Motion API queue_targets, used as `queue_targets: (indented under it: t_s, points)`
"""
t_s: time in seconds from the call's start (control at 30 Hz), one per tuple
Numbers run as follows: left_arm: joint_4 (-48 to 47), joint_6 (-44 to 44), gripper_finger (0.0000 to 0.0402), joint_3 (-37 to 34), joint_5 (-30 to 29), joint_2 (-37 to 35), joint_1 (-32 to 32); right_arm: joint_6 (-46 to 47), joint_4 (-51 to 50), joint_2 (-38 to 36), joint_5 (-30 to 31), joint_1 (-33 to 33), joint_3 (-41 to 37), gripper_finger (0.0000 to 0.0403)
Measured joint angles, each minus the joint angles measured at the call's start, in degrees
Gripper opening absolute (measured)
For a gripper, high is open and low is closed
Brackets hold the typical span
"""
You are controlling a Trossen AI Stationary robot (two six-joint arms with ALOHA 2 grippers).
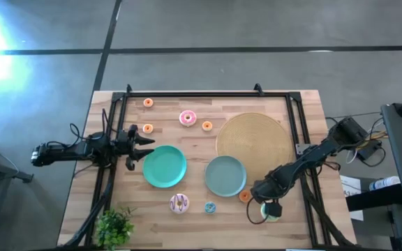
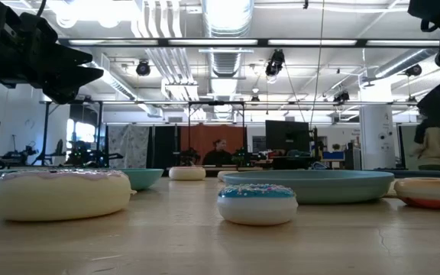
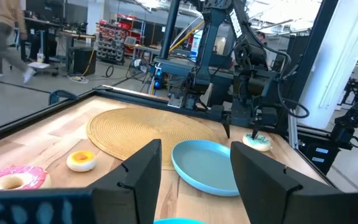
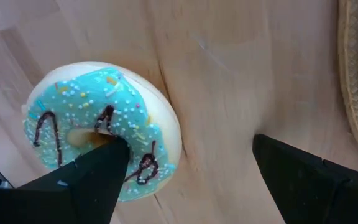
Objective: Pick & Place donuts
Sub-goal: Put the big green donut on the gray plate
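Observation:
The green-iced donut (image 4: 101, 130) with dark drizzle lies flat on the table near its near right corner (image 1: 272, 213). My right gripper (image 4: 185, 152) (image 1: 266, 203) is open above it, pointing down. One fingertip stands over the donut's hole and the other stands out past the rim. My left gripper (image 1: 144, 144) (image 3: 194, 180) is open and hovers level at the left teal plate's (image 1: 165, 166) far left rim. Other donuts lie on the wood: pink (image 1: 188, 118), white-brown (image 1: 179, 203) (image 2: 59, 192), blue (image 1: 209, 207) (image 2: 257, 203) and several tiny orange ones (image 1: 147, 128). My right gripper has one fingertip (image 4: 114, 149) at the hole of the green donut, coming from above. Whether it touches the ring (image 4: 142, 124) I cannot tell. The other finger is clear of it, and the donut lies flat on the table.
The second teal plate (image 1: 225, 175) and an orange donut (image 1: 245, 196) sit just left of my right gripper. The tan woven disc (image 1: 252, 143) lies beyond it. A small green plant (image 1: 114, 226) stands at the near left corner. A black frame (image 1: 208, 96) rims the table.

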Motion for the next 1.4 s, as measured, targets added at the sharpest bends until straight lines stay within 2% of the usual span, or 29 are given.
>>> queue_targets:
  t_s: [0.27, 0.83, 1.1, 1.23, 1.4]
  points:
    - [0.0, 0.0, 0.0167, 0.0, 0.0, 0.0, 0.0, -1.2, -0.1, -0.1, 4.5, -0.4, -0.5, 0.0326]
    - [0.0, 0.0, 0.0167, 0.0, 0.0, 0.0, 0.0, -2.7, 0.3, -0.1, 3.9, -0.6, 0.2, 0.0325]
    - [0.0, 0.0, 0.0167, 0.0, 0.0, 0.0, 0.0, -1.8, 1.0, -0.1, 6.0, -0.6, 0.1, 0.0321]
    - [0.0, 0.0, 0.0167, 0.0, 0.0, 0.0, 0.0, -2.2, 1.0, -0.1, 6.1, -0.7, -0.4, 0.0284]
    - [0.0, 0.0, 0.0167, 0.0, 0.0, 0.0, 0.0, -3.0, 0.9, -0.1, 2.9, -0.9, -0.5, 0.0199]
